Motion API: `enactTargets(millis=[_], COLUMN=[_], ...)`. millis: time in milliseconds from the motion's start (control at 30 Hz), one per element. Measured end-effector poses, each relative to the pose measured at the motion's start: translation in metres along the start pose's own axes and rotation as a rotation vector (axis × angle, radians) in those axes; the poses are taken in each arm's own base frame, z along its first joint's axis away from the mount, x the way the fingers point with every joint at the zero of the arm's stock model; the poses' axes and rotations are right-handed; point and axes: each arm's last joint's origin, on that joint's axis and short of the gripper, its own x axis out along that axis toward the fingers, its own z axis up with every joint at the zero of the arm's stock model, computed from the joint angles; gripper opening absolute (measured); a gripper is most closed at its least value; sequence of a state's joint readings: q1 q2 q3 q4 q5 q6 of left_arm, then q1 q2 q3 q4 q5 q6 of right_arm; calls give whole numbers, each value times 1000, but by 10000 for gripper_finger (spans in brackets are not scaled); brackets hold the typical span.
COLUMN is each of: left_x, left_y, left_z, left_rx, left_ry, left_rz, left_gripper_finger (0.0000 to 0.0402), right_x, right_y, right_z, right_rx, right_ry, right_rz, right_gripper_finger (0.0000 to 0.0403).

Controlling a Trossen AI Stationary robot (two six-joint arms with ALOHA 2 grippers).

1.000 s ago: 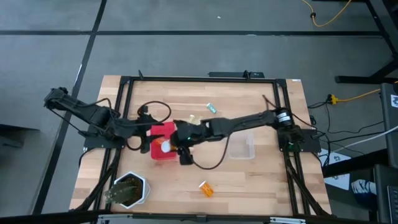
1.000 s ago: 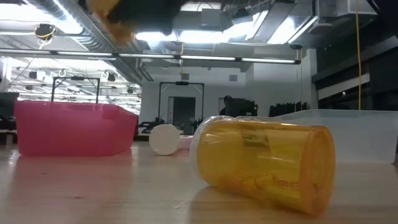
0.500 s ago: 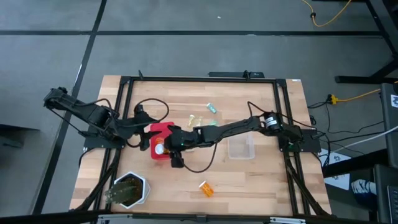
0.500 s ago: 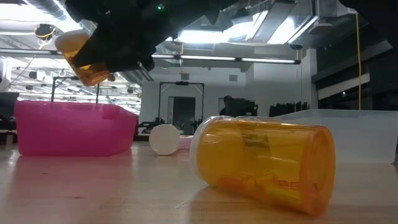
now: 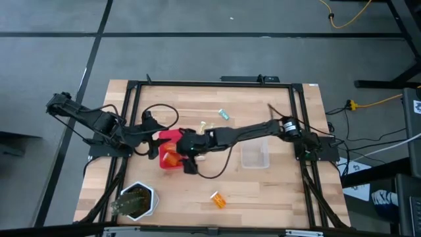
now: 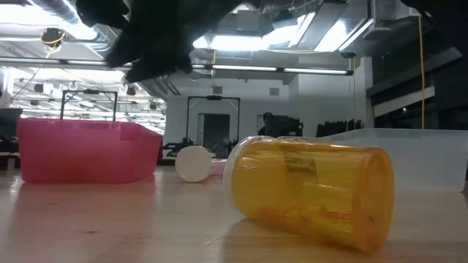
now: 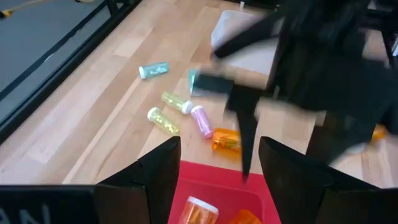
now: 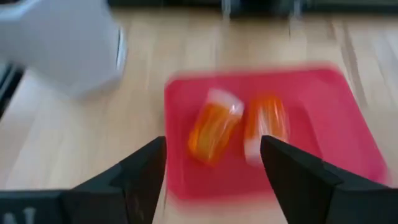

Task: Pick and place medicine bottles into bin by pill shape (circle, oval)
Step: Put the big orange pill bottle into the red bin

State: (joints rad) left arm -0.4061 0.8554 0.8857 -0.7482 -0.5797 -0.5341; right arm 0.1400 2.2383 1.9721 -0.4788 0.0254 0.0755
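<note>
High view, L to R: white hex pot [image 5: 137,200] near front edge; left gripper [image 5: 152,146] beside red bin [image 5: 172,139], fingers apart, empty. Two orange bottles [image 8: 212,130] lie in bin. Right gripper [image 5: 187,153] over bin, wide, empty. Loose vials [image 7: 169,111] behind bin; clear bin [image 5: 254,155] right. No legible labels.

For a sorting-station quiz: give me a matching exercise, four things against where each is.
Things:
1. red bin
2. clear bin
3. white hexagonal pot
4. lone orange bottle

Places:
A. table's near-left corner
B. lying on bare wood near the front edge
C. between the two arms' jaws, two orange bottles inside
D. right of centre, under the right arm

Pairs: 1-C, 2-D, 3-A, 4-B
</note>
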Motion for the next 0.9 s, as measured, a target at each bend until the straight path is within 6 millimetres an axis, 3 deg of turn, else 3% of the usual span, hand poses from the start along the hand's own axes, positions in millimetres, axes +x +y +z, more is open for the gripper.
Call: enactTargets(millis=[167,400,533,700,900], left_x=[0,0,0,0,0], left_y=[0,0,0,0,0], left_z=[0,0,0,0,0], left_rx=[-31,-56,-62,-62,-62], left_ry=[0,-1,-2,-1,-2], left_rz=[1,2,2,2,3], left_gripper_finger=[212,212,212,212,212], right_x=[-49,-108,-116,-112,-95], right_y=[10,35,57,95,138], right_z=[5,-23,-34,-49,-60], right_rx=[21,-60,-31,-35,21], right_ry=[215,635,730,724,542], right_rz=[-14,-13,-36,-22,26], right_gripper_finger=[253,248,247,247,247])
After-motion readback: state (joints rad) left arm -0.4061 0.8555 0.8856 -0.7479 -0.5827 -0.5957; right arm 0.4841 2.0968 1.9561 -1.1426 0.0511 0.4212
